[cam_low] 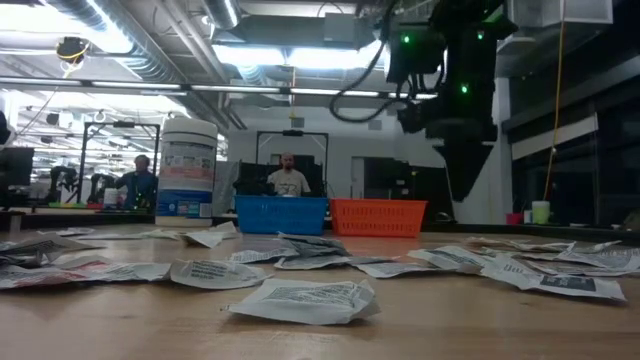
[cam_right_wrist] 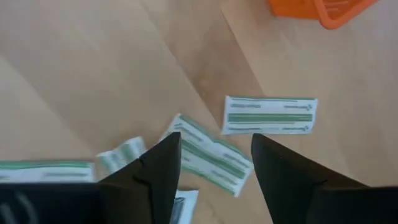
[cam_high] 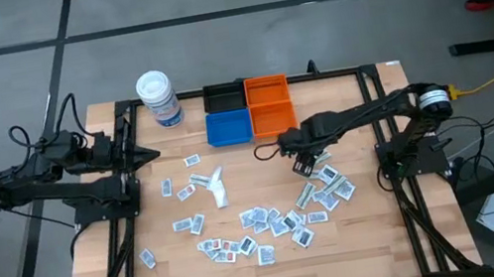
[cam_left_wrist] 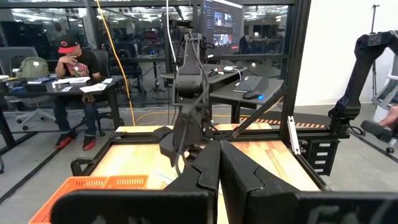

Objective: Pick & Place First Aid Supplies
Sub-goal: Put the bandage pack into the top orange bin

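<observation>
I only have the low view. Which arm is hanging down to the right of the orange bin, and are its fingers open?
Observer: The right arm. In the high view the right gripper is near the orange plastic bin, not touching it.
Operator: And the fingers?
Observer: Open. In the right wrist view, a flat white sachet with green print lies under the gap.
Operator: Where is the other arm?
Observer: The left gripper is parked on the left side, fingers shut, holding nothing.

Two dark, jointed arms with looping black cables and green indicator lights.
</observation>
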`<state>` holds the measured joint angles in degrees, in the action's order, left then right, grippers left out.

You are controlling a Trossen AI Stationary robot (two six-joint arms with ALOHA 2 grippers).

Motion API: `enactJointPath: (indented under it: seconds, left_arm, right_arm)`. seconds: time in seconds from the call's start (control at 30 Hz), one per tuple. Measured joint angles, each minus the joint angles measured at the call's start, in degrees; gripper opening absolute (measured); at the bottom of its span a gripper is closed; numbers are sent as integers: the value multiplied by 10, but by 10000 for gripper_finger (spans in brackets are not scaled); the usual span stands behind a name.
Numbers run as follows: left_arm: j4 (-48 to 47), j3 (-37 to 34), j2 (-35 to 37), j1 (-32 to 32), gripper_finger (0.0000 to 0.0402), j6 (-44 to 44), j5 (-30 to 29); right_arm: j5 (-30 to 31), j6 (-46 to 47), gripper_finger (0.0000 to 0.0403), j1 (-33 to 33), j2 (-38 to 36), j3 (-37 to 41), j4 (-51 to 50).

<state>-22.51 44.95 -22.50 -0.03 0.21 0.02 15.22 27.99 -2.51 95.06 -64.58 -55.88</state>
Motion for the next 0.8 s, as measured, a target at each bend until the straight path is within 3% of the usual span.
enactJointPath:
  seconds: [0.23, 0.57, 0.8]
  left_arm:
    - [0, 0, 0, 0, 4, 0, 0]
    - [0, 0, 0, 0, 4, 0, 0]
    - [0, 0, 0, 0, 4, 0, 0]
  right_arm:
    - [76, 20, 172, 17, 24, 0, -1]
    - [77, 89, 161, 18, 42, 3, -21]
    - [78, 89, 161, 34, 43, 48, 28]
